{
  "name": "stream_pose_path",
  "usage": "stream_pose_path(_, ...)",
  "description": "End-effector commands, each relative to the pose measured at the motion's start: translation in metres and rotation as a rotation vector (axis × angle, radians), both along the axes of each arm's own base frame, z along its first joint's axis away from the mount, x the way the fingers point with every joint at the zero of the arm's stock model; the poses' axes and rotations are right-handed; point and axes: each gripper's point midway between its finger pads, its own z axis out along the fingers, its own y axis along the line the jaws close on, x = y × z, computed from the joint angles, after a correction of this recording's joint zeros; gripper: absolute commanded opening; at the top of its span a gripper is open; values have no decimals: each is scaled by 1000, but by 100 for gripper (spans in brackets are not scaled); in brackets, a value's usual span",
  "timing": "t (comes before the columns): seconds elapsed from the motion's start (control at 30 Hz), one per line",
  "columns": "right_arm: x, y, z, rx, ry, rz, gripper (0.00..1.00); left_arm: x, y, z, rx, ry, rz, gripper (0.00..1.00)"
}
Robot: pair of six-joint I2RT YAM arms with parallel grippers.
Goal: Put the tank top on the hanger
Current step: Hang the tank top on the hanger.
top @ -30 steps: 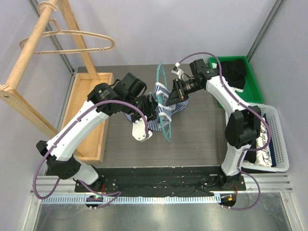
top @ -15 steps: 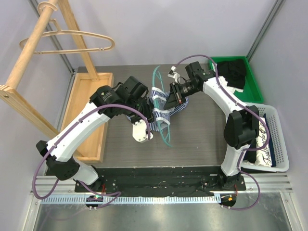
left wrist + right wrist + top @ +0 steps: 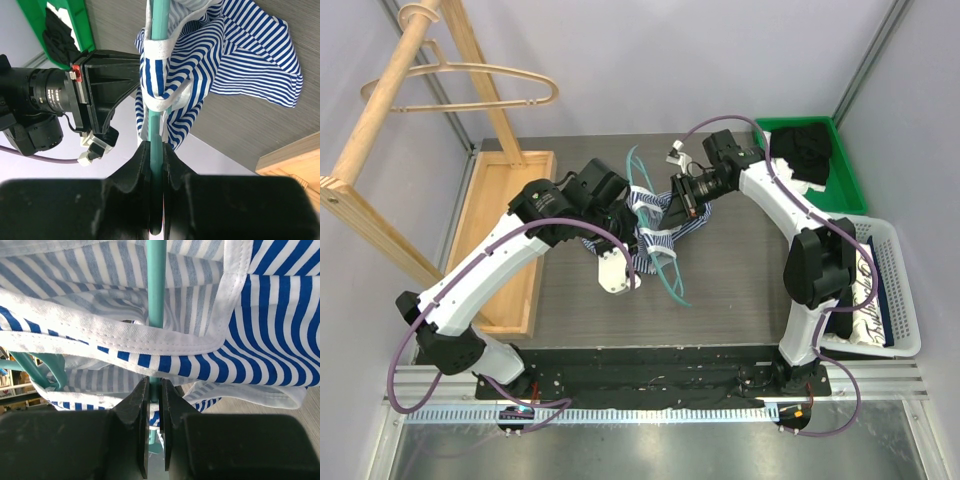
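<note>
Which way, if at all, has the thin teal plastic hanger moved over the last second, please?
Yes: the thin teal hanger's far end swung left, away from the green plastic bin, toward the shallow wooden tray.

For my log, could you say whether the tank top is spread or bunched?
Bunched: the tank top hangs crumpled on the hanger, both straps looped round it.

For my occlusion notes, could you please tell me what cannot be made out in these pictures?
- Part of the hanger: right wrist view, white trim covers it.
- The hanger's hook: top view, fabric and arms cover much of it.
- Contents of the white basket: top view, right arm overlaps.
</note>
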Motion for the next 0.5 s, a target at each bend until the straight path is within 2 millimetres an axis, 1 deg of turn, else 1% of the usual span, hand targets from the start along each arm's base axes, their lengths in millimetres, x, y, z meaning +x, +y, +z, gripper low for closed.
stream_pose_path(0.0,5,5,15,24,-52,16,5,-9,-5,9,54,-119,-209,0)
stream_pose_path(0.03,6,4,16,21,-64,19,14,-8,-4,8,60,-120,-204,0)
stream_pose_path(0.1,7,2,20,15,-80,18,23,-8,-3,6,67,-116,-198,0)
stream_pose_path(0.13,7,0,20,4,-86,18,32,-7,-2,5,69,-112,-190,0)
stream_pose_path(0.2,9,-5,22,-15,-111,11,39,-5,-1,5,75,-111,-177,0)
stream_pose_path(0.23,7,-8,21,-29,-103,10,46,-6,-1,5,72,-109,-172,0)
stream_pose_path(0.3,12,-13,27,-51,-144,11,52,-4,0,3,76,-102,-157,0)
stream_pose_path(0.33,12,-19,27,-76,-145,3,57,-4,0,4,74,-101,-155,0)
stream_pose_path(0.4,18,-26,33,-101,-186,-21,61,-3,1,4,66,-95,-136,0)
stream_pose_path(0.43,23,-32,33,-138,-208,-46,62,-2,0,4,61,-92,-128,0)
stream_pose_path(0.47,28,-36,38,-152,-239,-62,63,-1,0,4,62,-91,-119,0)
